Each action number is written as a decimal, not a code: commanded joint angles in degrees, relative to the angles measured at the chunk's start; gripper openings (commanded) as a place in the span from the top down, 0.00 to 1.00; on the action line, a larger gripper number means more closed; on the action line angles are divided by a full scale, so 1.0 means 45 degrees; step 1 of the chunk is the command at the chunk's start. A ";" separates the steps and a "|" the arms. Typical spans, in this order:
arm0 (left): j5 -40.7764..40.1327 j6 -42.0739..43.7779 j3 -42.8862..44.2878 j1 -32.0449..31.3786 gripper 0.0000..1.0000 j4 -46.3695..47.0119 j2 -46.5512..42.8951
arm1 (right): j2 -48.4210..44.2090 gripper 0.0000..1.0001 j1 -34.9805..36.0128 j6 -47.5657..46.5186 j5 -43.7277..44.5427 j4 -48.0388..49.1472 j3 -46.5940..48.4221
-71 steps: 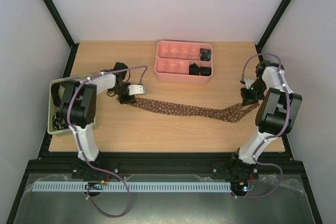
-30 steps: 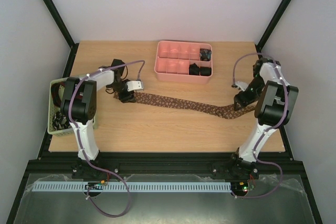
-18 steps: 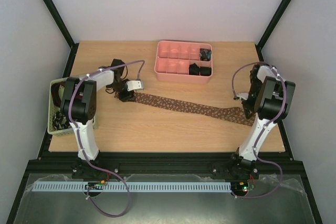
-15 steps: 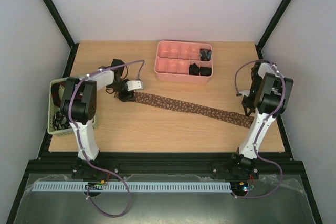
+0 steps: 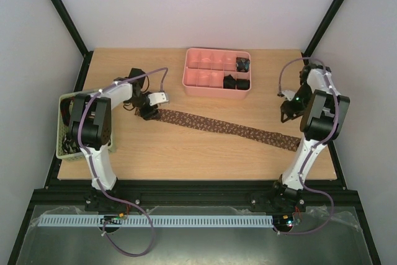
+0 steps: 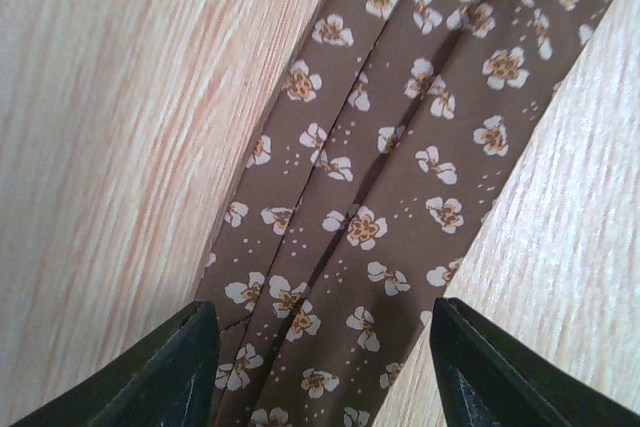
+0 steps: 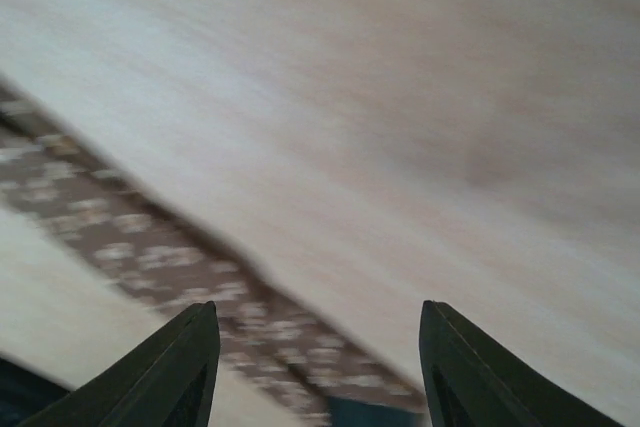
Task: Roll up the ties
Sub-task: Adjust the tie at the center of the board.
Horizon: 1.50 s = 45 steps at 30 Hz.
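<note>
From above: brown tie (image 5: 226, 129) flat, diagonal across table (image 5: 186, 159). Left end at left gripper (image 5: 147, 112); right end near right edge, right gripper (image 5: 287, 113) just beyond, apart.
Left wrist: jaws wide, straddling tie, not pinching.
Right wrist: blurred; jaws wide, empty.
Risk: pinching flat fabric may bunch it, giving loose, skewed roll.

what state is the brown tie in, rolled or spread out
Spread out: the brown floral tie lies as one long flat strip diagonally across the wooden table.
</note>
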 commanded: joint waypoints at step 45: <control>0.1127 0.0061 -0.0665 -0.3470 0.53 0.2035 -0.0428 | -0.3698 0.53 0.5993 0.2103 -0.5532 0.6621 -0.5210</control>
